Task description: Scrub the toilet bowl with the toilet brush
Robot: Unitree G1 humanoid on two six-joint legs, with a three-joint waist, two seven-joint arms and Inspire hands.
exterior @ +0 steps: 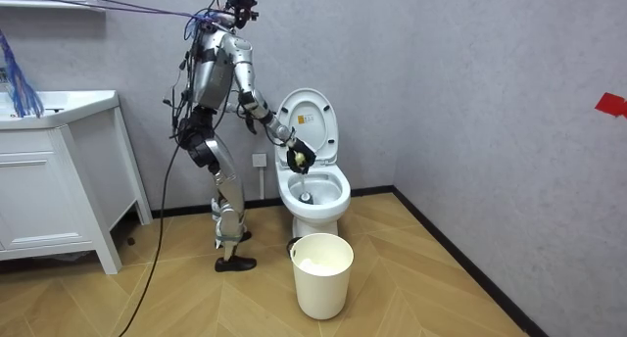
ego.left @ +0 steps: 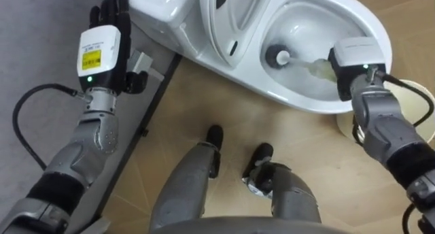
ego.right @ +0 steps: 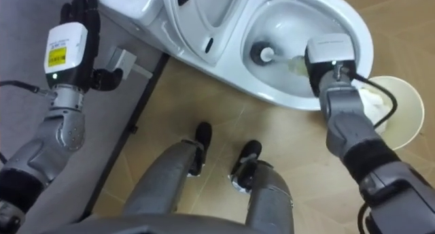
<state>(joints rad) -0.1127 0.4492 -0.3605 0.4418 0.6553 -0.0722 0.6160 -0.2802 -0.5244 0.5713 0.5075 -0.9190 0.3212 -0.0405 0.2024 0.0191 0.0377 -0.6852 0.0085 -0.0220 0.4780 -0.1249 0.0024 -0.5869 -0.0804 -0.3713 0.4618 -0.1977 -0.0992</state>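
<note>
The white toilet stands in front of me with its lid raised against the tank. My right hand hangs over the bowl's right side, shut on the pale handle of a toilet brush. The brush's dark, round head sits low in the bowl near the drain. My left hand is lifted beside the tank by the grey wall, its fingers straight and holding nothing. In the room view I stand at the room view's left of the toilet, right hand reaching into it.
A white bucket stands on the wooden floor just before the toilet, by my right arm. A white cabinet with a sink stands at the room view's left. Grey walls close in behind the toilet.
</note>
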